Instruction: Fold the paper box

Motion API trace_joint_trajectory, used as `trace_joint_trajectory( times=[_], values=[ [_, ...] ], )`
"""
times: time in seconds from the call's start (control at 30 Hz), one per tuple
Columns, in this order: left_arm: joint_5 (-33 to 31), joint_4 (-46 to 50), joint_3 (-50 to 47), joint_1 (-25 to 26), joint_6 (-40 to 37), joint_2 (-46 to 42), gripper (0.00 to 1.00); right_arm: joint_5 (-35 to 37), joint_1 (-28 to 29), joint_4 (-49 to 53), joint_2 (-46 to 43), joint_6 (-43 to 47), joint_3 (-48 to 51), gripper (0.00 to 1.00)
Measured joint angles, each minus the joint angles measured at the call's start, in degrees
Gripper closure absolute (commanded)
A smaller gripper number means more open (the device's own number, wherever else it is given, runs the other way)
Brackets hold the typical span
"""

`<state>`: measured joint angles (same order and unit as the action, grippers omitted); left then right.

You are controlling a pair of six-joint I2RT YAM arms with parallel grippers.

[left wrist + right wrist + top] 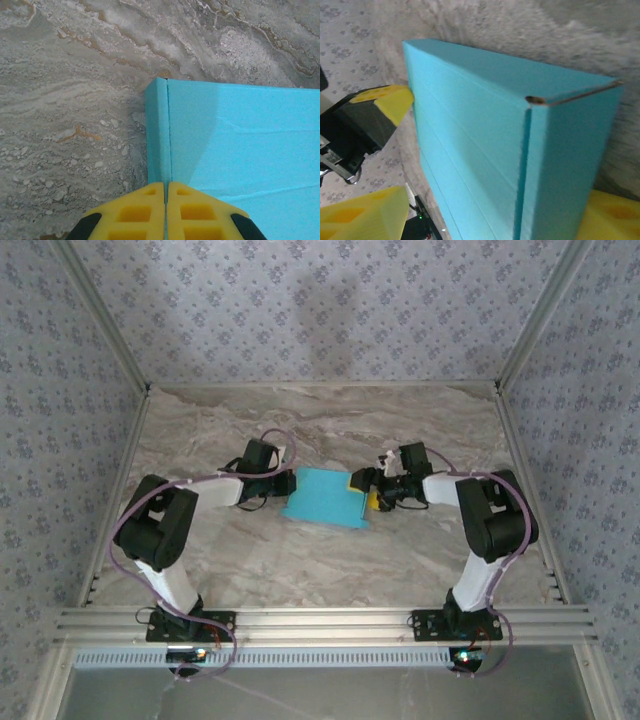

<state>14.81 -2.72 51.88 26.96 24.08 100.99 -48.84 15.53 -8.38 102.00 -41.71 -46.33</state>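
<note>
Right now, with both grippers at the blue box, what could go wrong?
The paper box shows a slightly open corner seam, so that flap may spring out. The right gripper straddles the box, open, one finger clear of its wall; closing might crush the thin card. The left gripper, shut against the opposite edge, could shove it sideways.
</note>
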Motion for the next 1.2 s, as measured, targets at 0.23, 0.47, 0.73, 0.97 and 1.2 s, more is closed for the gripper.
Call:
trace_joint_trajectory(
  times=[0.23, 0.47, 0.73, 0.97, 1.2],
  values=[
    [-0.5, -0.3, 0.3, -0.2, -0.1, 0.0, 0.9, 1.1, 0.7, -2.1, -1.5, -3.1, 2.2, 0.39],
    [-2.6, 4.1, -0.9, -0.2, 0.8, -3.2, 0.66, 4.1, 0.2, 1.0, -3.7, -5.5, 2.3, 0.54],
    [-8.8, 15.8, -3.5, 1.0, -3.8, -19.1, 0.47, 5.3, -1.4, 3.9, -9.4, -10.4, 2.7, 0.67],
    [-10.3, 19.6, 2.7, 2.4, -13.6, -32.7, 0.18, 4.8, -2.3, 4.0, -10.5, -13.6, 3.9, 0.72],
    [-13.5, 14.3, -1.4, 14.8, -34.4, -36.3, 0.06, 2.8, -3.6, 2.6, -10.7, -17.6, 5.9, 0.76]
  ],
)
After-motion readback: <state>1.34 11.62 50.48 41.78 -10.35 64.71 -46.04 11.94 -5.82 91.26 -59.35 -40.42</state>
